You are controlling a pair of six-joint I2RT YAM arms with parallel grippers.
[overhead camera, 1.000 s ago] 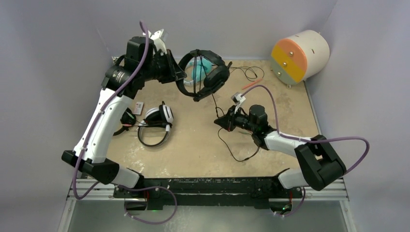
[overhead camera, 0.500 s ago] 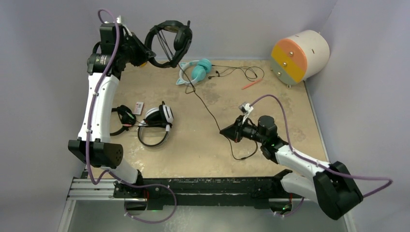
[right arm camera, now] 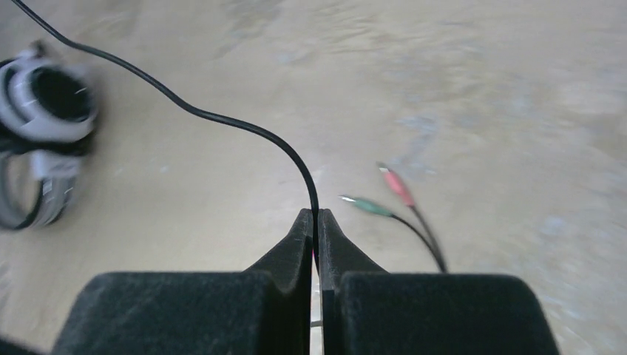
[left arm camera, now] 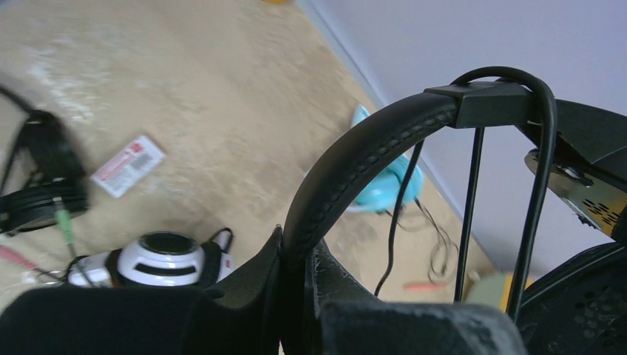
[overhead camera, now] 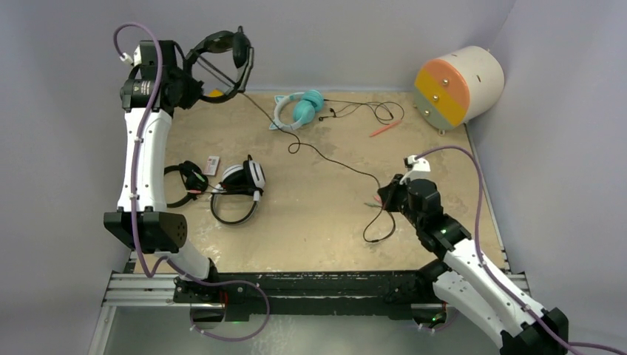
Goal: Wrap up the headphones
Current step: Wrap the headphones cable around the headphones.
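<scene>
Left fingers [overhead camera: 194,83] are clamped shut on the headband of the all-black headset [overhead camera: 225,63]. It is held up off the bench [overhead camera: 310,237], far-left of the teal cat-ear headset [overhead camera: 299,109]. In the left wrist view the padded band [left arm camera: 347,163] sits pinched between the fingers [left arm camera: 275,275].

Its thin black cable [overhead camera: 325,154] drops from the headset, passes just left of the teal cat-ear headset with a small kink, then crosses the bench to the near-right. Right fingers [overhead camera: 386,196] are closed tight on that cable [right arm camera: 222,118], well to the near-right of the teal set, low over the bench. The right wrist view shows the cable running into the seam between the fingers [right arm camera: 309,238]. Green and pink plugs [right arm camera: 366,205] lie on the bench just beyond the tips. Slack cable loops nearer the arm bases.

The teal cat-ear headset lies at the far edge. White-and-black headset [overhead camera: 240,181] is on the bench near-left of it, with the black-and-red headset [overhead camera: 188,181] further left, cables touching. A small label card [overhead camera: 213,164] lies between those two. Red stick [overhead camera: 385,129] is right of the teal set, and a drum [overhead camera: 458,85] is further right in the corner.
</scene>
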